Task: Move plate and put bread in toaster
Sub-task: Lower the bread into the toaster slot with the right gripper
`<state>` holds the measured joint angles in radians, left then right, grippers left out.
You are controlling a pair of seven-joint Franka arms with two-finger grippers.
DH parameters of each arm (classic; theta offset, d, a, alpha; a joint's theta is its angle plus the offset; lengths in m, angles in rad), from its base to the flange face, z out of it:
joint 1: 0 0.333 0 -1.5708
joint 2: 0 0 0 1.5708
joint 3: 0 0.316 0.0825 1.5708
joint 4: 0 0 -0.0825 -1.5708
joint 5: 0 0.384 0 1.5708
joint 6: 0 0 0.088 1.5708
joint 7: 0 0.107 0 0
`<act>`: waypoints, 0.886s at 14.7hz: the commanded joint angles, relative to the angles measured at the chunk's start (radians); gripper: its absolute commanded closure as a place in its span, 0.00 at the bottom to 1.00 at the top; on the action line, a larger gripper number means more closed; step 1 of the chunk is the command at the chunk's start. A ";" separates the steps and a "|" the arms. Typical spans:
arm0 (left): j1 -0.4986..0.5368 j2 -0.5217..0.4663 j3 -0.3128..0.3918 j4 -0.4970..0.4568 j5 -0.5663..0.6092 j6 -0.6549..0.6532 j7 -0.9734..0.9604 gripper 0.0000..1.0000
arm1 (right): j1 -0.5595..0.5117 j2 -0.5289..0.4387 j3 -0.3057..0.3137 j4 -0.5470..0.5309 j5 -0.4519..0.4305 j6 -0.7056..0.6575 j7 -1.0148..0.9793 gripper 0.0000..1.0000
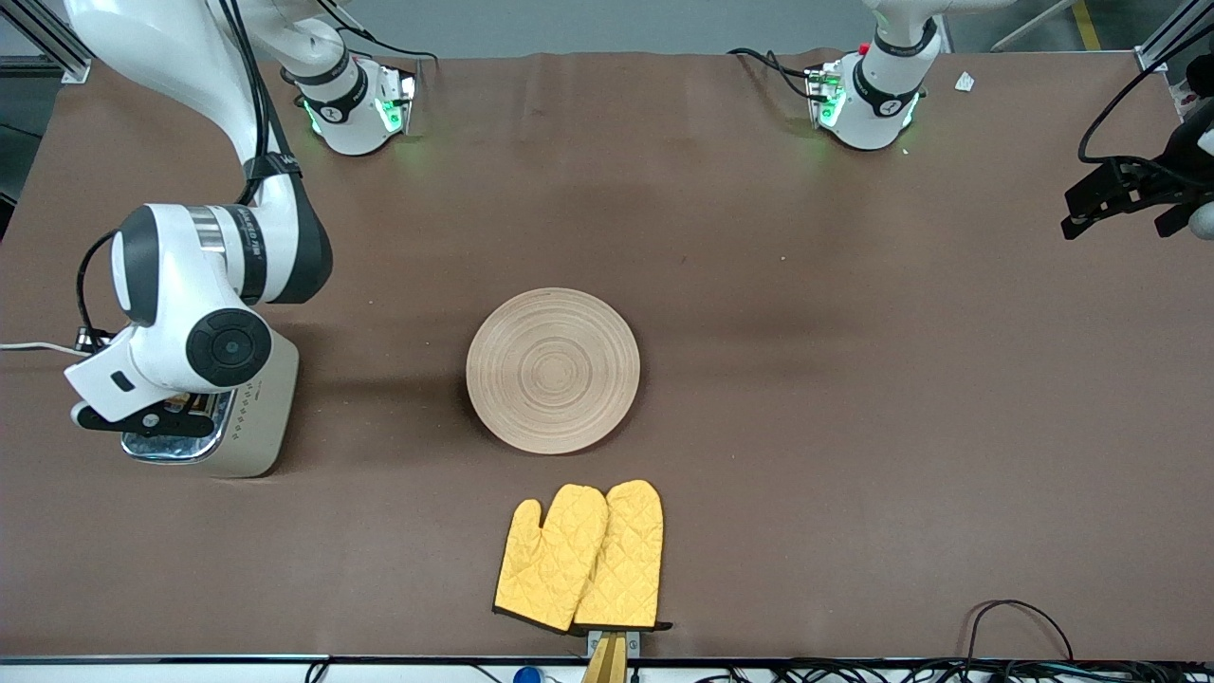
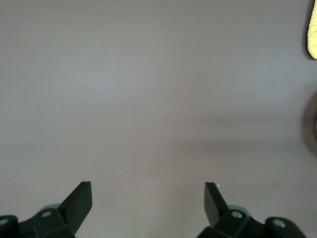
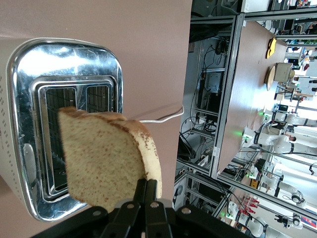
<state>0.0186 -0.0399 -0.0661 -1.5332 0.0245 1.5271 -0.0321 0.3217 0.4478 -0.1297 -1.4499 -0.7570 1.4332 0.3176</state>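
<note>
Overhead, right end effector (image 3: 143, 191) with bread (image 3: 106, 156) above toaster (image 1: 256, 417)

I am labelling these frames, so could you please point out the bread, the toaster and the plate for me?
bread (image 3: 106, 158): right wrist view, middle of the slice's cut face.
toaster (image 3: 69, 62): right wrist view, chrome top beside the slots.
plate (image 1: 553, 370): front view, centre of the ring grooves.

My right gripper (image 1: 142, 422) hangs over the toaster (image 1: 248, 422) at my right arm's end of the table — my left gripper (image 1: 1105, 204) waits at the opposite end. The plate (image 1: 553, 370) sits mid-table, yellow oven mitts (image 1: 580, 558) nearer the camera.
</note>
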 commanded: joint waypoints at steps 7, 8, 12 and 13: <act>0.000 -0.003 -0.001 0.008 0.008 -0.018 0.011 0.00 | -0.024 -0.027 0.005 -0.056 0.008 0.058 0.017 0.99; 0.000 -0.003 -0.001 0.008 0.008 -0.018 0.011 0.00 | -0.024 -0.026 0.005 -0.056 0.008 0.058 0.017 0.99; -0.002 -0.002 -0.003 0.008 0.008 -0.018 0.009 0.00 | -0.029 -0.017 0.005 -0.056 0.008 0.087 0.018 0.99; -0.002 -0.002 -0.004 0.008 0.008 -0.019 0.009 0.00 | -0.030 -0.012 0.005 -0.056 0.008 0.095 0.018 0.99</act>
<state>0.0176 -0.0397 -0.0676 -1.5332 0.0245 1.5270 -0.0316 0.3043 0.4483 -0.1304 -1.4830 -0.7570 1.5056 0.3196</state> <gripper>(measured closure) 0.000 0.987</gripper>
